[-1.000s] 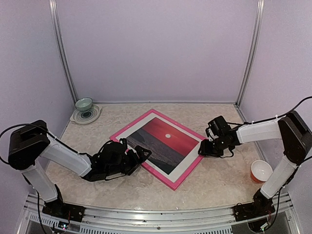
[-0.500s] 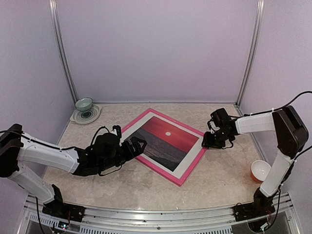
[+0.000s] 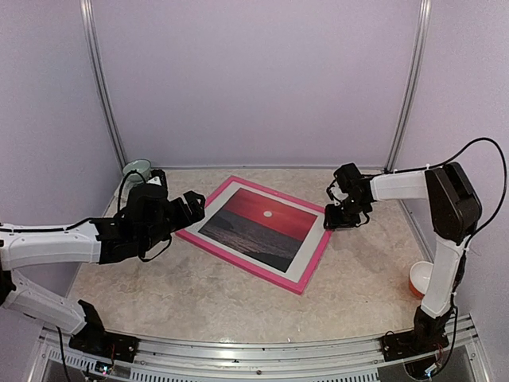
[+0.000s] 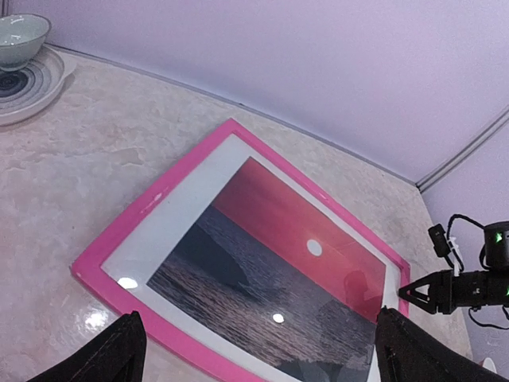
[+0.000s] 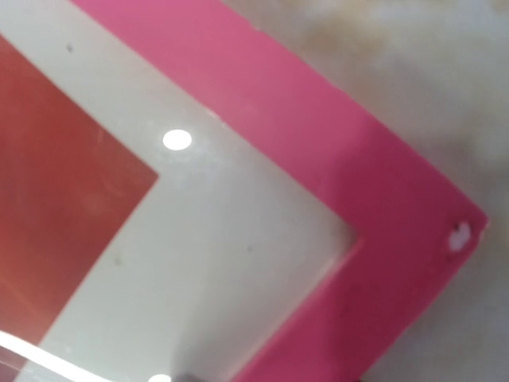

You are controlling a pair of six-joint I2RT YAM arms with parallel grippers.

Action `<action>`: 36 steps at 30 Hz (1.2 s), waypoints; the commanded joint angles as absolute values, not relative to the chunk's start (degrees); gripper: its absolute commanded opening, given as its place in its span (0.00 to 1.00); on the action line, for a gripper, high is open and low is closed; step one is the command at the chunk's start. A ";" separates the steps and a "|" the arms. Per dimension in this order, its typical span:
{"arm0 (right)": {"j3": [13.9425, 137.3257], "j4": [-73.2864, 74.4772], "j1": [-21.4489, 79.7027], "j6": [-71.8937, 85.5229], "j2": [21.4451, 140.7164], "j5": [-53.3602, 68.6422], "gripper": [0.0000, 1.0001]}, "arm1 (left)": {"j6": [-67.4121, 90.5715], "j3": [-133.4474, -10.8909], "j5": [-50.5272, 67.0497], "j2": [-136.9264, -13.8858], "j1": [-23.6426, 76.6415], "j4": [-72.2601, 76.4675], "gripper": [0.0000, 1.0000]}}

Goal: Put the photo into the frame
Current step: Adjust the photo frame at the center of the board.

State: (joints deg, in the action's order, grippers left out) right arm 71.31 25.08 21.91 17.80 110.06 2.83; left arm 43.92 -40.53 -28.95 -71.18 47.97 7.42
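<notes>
The pink frame [image 3: 238,262] lies flat on the table, front up. Inside it, within a white mat [image 3: 308,256], sits the photo [image 3: 258,227] of a red sunset sky with a white sun over dark water. My left gripper [image 3: 191,208] is open and empty, well above the frame's left corner. In the left wrist view the frame [image 4: 147,199] and photo [image 4: 270,255] lie below my wide-open left gripper [image 4: 262,368]. My right gripper [image 3: 332,220] is at the frame's right corner, its jaws part open. The right wrist view shows that corner [image 5: 318,151], the mat [image 5: 199,239] and the photo [image 5: 64,159] close up.
A green bowl [image 3: 137,169] stands on a ringed plate [image 3: 143,189] at the back left, also in the left wrist view [image 4: 20,36]. An orange cup [image 3: 425,278] stands at the right edge. Booth walls close the back and sides.
My left arm has swung back and to the left, from the frame's near-left edge to its left corner. My right gripper moved farther back. The frame has turned a little.
</notes>
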 commanded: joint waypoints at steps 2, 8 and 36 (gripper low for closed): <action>74.03 27.37 21.79 9.18 114.28 0.62 0.43 | 34.93 -40.44 -26.96 -70.45 40.78 5.63 0.99; 73.56 27.52 21.81 6.06 115.57 -5.12 0.47 | 29.78 -43.23 -21.65 -77.59 33.85 7.47 0.99; 63.52 20.40 21.28 22.56 102.04 14.64 0.88 | 30.06 -47.36 -1.08 -101.43 23.95 20.47 0.99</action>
State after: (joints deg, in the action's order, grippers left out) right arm 66.76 24.82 21.98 17.93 104.40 7.97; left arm 30.30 -45.50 -3.88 -99.33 24.03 18.31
